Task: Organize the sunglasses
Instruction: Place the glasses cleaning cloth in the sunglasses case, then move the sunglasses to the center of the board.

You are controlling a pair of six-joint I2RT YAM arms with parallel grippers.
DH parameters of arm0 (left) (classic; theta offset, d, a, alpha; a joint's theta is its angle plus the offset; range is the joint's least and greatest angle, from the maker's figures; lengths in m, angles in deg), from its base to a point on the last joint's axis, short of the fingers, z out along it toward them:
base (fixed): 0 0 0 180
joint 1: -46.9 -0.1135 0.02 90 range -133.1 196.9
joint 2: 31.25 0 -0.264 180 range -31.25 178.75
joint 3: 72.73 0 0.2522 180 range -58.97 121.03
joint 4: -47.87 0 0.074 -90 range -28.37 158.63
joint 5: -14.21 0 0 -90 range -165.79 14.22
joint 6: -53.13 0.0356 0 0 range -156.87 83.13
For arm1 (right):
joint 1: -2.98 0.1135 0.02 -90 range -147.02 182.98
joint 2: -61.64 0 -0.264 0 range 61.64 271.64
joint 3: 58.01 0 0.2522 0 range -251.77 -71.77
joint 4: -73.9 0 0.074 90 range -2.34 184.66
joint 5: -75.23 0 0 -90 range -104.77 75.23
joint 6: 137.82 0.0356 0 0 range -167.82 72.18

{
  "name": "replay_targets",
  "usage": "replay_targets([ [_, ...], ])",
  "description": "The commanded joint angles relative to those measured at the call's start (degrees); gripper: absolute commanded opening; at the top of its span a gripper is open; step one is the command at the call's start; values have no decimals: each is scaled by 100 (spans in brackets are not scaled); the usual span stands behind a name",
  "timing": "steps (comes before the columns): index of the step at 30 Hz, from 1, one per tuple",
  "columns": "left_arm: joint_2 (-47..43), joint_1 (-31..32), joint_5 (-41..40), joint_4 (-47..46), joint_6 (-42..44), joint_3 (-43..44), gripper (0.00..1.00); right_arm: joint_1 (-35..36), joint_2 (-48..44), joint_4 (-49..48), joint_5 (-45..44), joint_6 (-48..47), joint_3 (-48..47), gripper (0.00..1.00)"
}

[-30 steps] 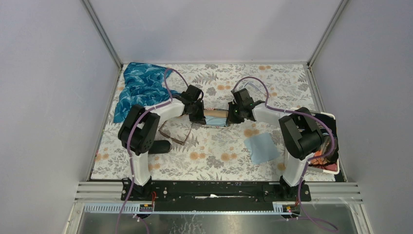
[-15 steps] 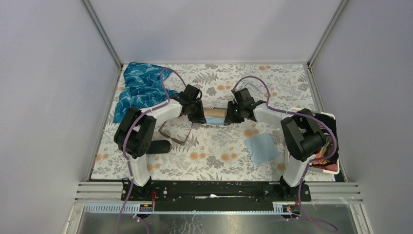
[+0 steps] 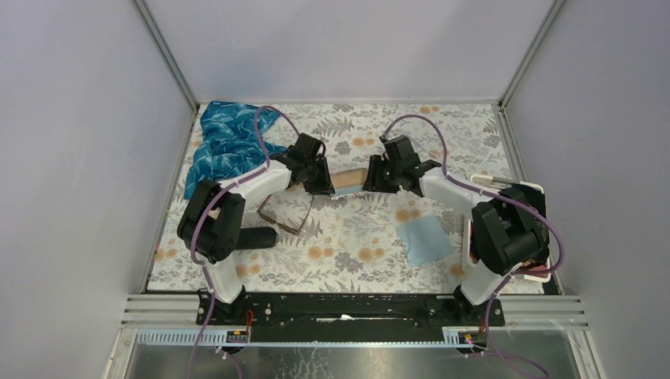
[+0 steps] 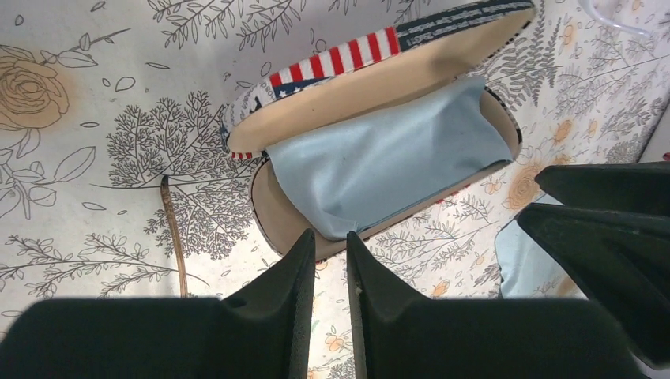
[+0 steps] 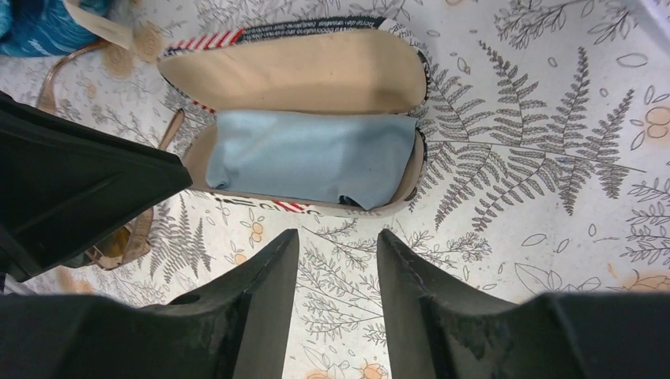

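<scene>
The sunglasses [image 3: 284,213], brown-tinted with slim arms, lie on the floral cloth near the left arm; one brown arm [image 4: 174,237] shows in the left wrist view and a lens [image 5: 118,237] in the right wrist view. A flag-striped glasses case [image 3: 348,181] lies open between the grippers, with a pale blue cloth [image 4: 387,158] inside it. My left gripper [image 4: 330,237] hovers at the case's near rim, its jaws a narrow gap apart with nothing between them. My right gripper [image 5: 338,237] stands open just short of the case [image 5: 308,79], empty.
A black oval case [image 3: 257,237] lies by the left arm. A blue patterned fabric [image 3: 225,146] is heaped at the back left. A second pale blue cloth [image 3: 425,238] lies front right, and a white basket [image 3: 540,189] of items stands at the right edge.
Both grippers have opened and let go of the striped case, which now lies open. Both grippers have risen a little.
</scene>
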Motion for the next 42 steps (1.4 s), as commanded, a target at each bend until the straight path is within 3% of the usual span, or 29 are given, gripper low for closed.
replay_targets([
  [1,-313,-33,-219,-9,-16,-10,25,-30,-465,221,-298,-52,-300,50],
  [9,-1128,3,-791,513,150,166,26,-40,-1151,591,-904,-217,-386,60],
  [14,-1891,20,-1558,888,336,-291,26,-75,-1892,751,-1397,-285,117,66],
  [20,-1823,11,-1724,1078,316,-1039,50,-78,-2378,879,-1128,-84,858,70],
  [30,-1249,33,-1326,946,353,-1289,61,-74,-2604,801,-1043,16,1156,73],
  [38,-1100,486,-1149,683,137,-1540,59,-75,-2486,723,-884,-8,1147,73],
  [42,-1044,767,-1183,640,-32,-1534,36,-75,-2469,704,-762,13,1178,73],
])
